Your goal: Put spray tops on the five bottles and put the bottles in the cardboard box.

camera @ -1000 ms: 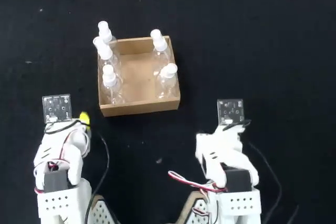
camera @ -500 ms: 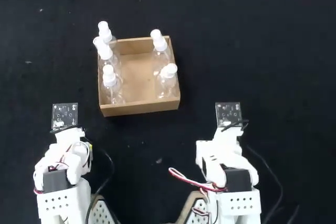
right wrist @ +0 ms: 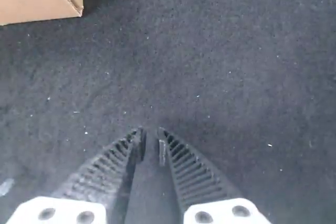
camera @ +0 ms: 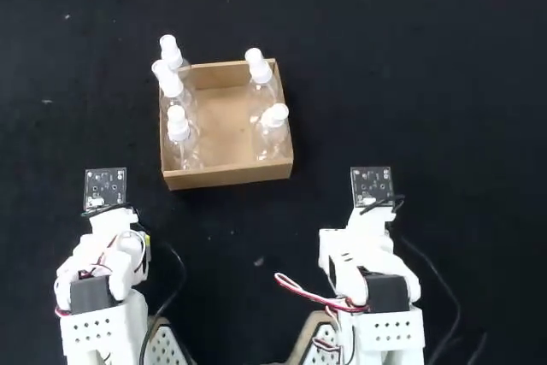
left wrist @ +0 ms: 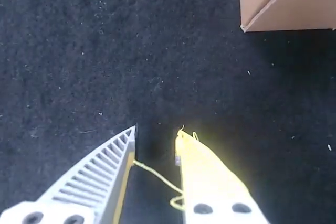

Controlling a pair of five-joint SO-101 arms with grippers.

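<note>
- Black table carries the open cardboard box in the high view.
- Five bottles with spray tops stand upright: two along the box's left wall, two along its right wall, and one at its far left corner, where I cannot tell if it is inside.
- Left arm and right arm are on the near side of the box, apart from it.
- Left wrist view: the left gripper is narrowly parted and empty, near a box corner.
- Right wrist view: the right gripper is almost closed and empty.
</note>
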